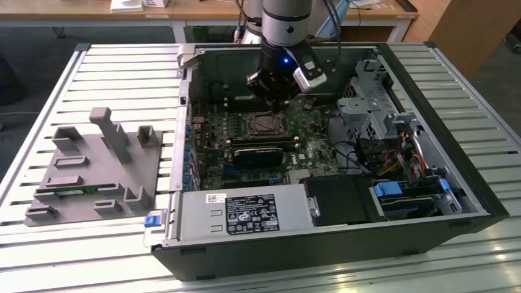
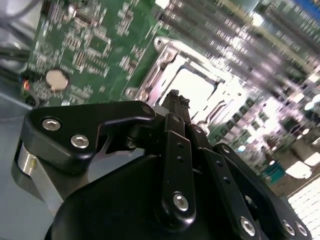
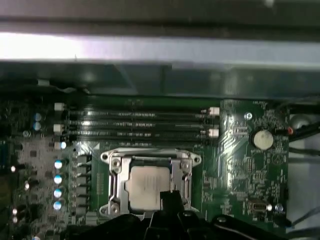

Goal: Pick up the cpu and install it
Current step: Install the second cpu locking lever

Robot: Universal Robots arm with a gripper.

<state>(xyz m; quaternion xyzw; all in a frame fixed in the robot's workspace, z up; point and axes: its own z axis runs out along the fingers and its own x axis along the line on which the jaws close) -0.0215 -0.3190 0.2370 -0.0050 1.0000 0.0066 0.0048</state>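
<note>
- The black pincer [image 1: 273, 97] on the grey arm hangs inside the open black computer case [image 1: 326, 244], which lies on its side on the white slatted bench [image 1: 122, 73].
- The small square cpu with a shiny silver top [image 3: 148, 186] lies flat in the dark socket with a metal frame [image 3: 114, 172] on the green motherboard [image 3: 240, 170]; it shows in both wrist views [image 2: 192, 90].
- Pincer fingers [image 2: 175, 107] stand together over the cpu with no visible gap; nothing held between them. The tip seems just above the chip; contact cannot be told.
- Four long dark memory slots [image 3: 135, 125] run just beside the socket.
- The grey moulded tray with upright posts [image 1: 97, 171] sits on the bench at the exterior view's left, well apart from the case.
</note>
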